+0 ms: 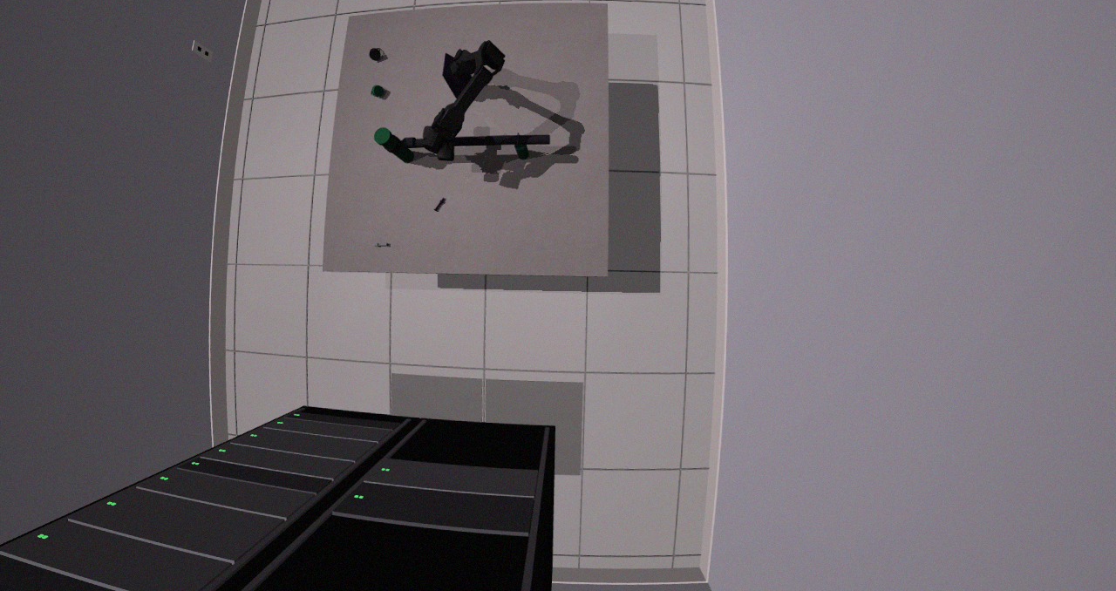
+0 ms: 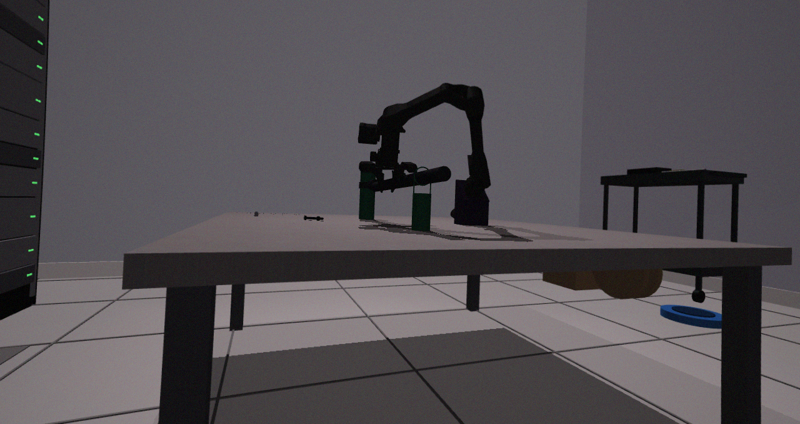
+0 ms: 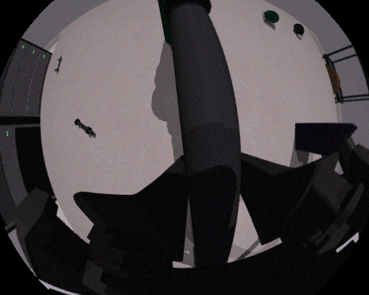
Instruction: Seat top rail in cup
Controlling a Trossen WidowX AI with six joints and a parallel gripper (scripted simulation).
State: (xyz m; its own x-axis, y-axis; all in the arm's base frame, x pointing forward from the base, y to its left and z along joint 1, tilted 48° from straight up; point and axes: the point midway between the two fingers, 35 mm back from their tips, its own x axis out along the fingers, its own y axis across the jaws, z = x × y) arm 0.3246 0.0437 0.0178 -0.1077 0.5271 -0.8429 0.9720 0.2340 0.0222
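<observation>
The dark fence top rail (image 1: pixel 499 140) (image 2: pixel 439 175) (image 3: pixel 205 82) lies nearly level above the table. My gripper (image 1: pixel 441 142) (image 2: pixel 393 183) (image 3: pixel 207 156) is shut on the rail near its big-post end. The big green post (image 1: pixel 382 136) (image 2: pixel 366 204) (image 3: pixel 165 24) stands upright. Its brace band (image 2: pixel 366 184) sits high on it, below the green post cap. The rail-end cup shows as a dark ring around the rail's far end; how deep the end sits inside is hidden. The rail passes through the loop above the short green post (image 1: pixel 521 151) (image 2: pixel 421 211).
A short green cylinder (image 1: pixel 377 90) (image 3: pixel 271 16) and a dark one (image 1: pixel 376 53) (image 3: pixel 298 29) stand on the table (image 1: pixel 546 228) (image 2: pixel 279 239). A small dark bolt-like part (image 1: pixel 440 204) (image 2: pixel 313 217) (image 3: pixel 84 128) and a thinner one (image 1: pixel 382 245) (image 3: pixel 58 64) lie on the other side of the rail.
</observation>
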